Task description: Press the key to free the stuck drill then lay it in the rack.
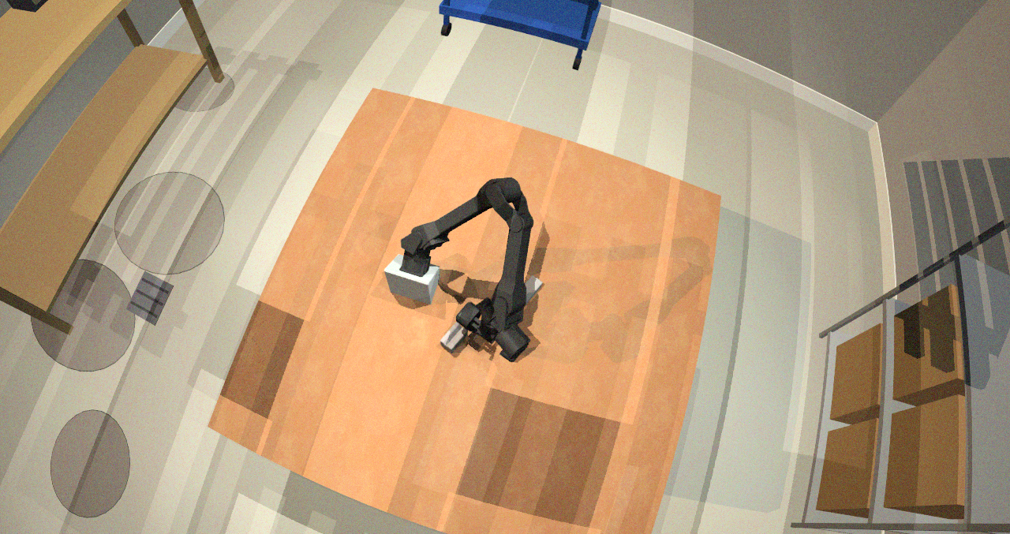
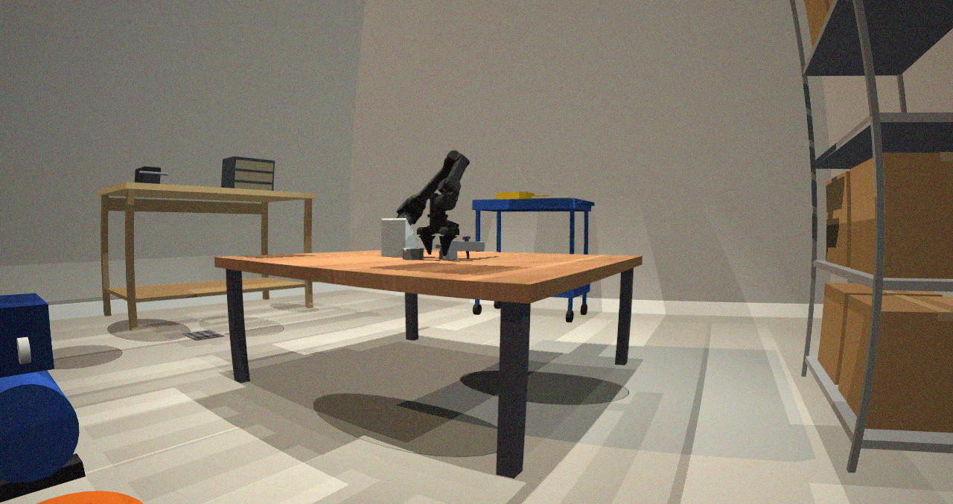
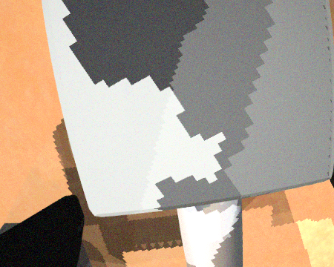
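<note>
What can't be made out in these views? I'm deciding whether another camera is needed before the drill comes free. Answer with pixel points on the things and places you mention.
- Wrist: the far end of the grey block (image 3: 286, 111), cut off by the top edge.
- Wrist: the white cylinder's (image 3: 208, 233) lower end, cut off by the bottom edge.
- Top: the space between the gripper's fingertips, hidden by the arm (image 1: 521, 248) (image 2: 436, 181).
- Exterior: whether the fingertips touch anything, too small.

From my exterior view, the arm's base block stands on the bench — shelf unit to the right, trolley behind, worktable behind left.
</note>
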